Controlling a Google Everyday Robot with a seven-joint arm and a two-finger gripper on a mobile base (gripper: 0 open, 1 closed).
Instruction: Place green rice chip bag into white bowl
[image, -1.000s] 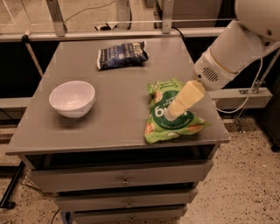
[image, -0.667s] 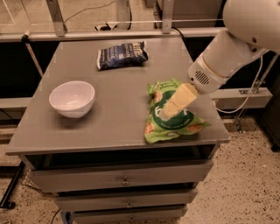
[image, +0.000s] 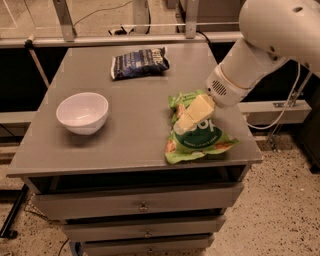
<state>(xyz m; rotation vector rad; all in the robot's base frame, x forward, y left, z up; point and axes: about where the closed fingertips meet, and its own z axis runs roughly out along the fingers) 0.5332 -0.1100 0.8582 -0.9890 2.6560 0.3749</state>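
Note:
The green rice chip bag (image: 209, 142) lies flat on the grey table (image: 135, 135), near its front right corner. My gripper (image: 181, 126), cream-coloured on a white arm, comes in from the upper right. It points down and left onto the left part of the bag and covers some of its print. The white bowl (image: 82, 112) stands upright and empty on the left side of the table, well apart from the bag and the gripper.
A dark blue snack bag (image: 140, 63) lies at the back middle of the table. The table has drawers (image: 142, 205) below its front edge. A metal rail and cables run behind it. The speckled floor lies to the right.
My gripper has moved left across the green bag, toward its left edge. The bag, the bowl and the blue bag have stayed put.

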